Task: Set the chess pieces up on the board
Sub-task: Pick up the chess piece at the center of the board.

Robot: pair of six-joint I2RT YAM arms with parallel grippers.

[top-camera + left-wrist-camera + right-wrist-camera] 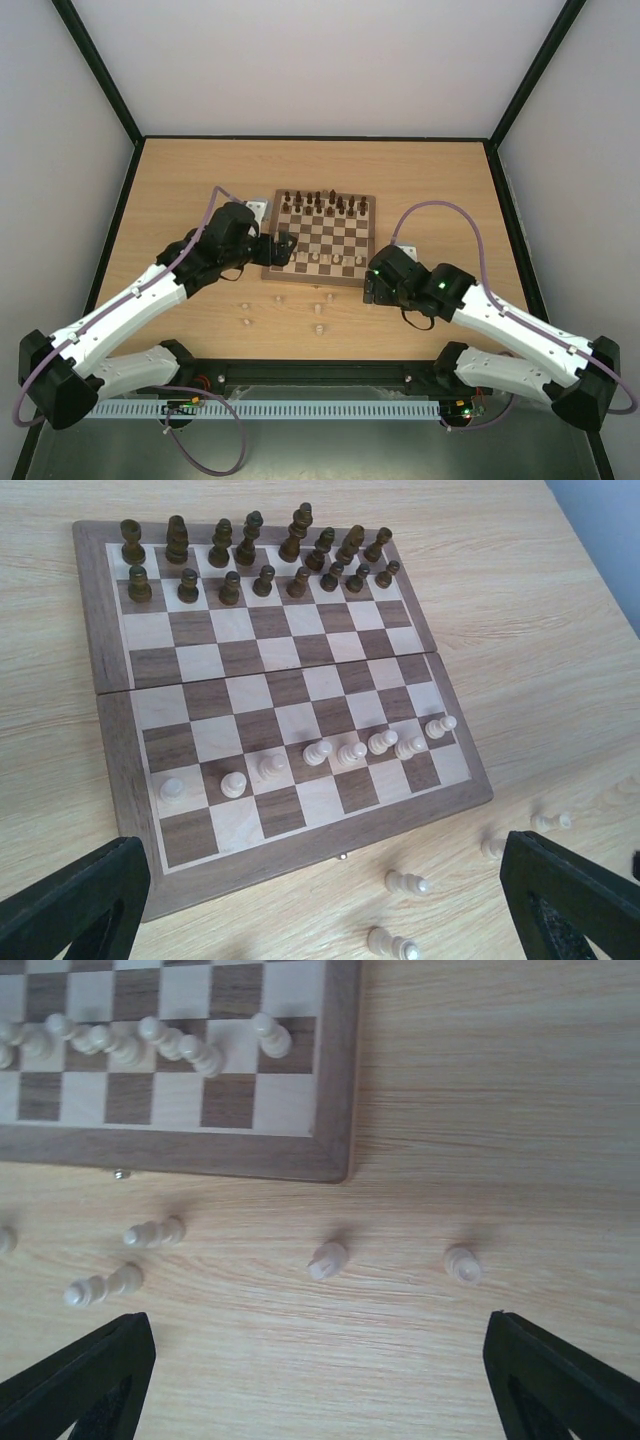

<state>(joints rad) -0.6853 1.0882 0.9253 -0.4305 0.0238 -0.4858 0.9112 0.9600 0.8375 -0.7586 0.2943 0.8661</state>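
The left hand (277,248) hangs at the board's (112,742) near left corner, fingers spread wide and empty. The right hand (312,1355) hovers off the board's near right corner, also released, gripping nothing. Pale chess pieces (318,751) stand in a slightly uneven row on the board's second rank from the near edge. More pale pieces (328,1258) sit loose on the counter (500,1110) just off that near edge, all of them standing upright. Dark pieces (245,550) fill the board's two far ranks.
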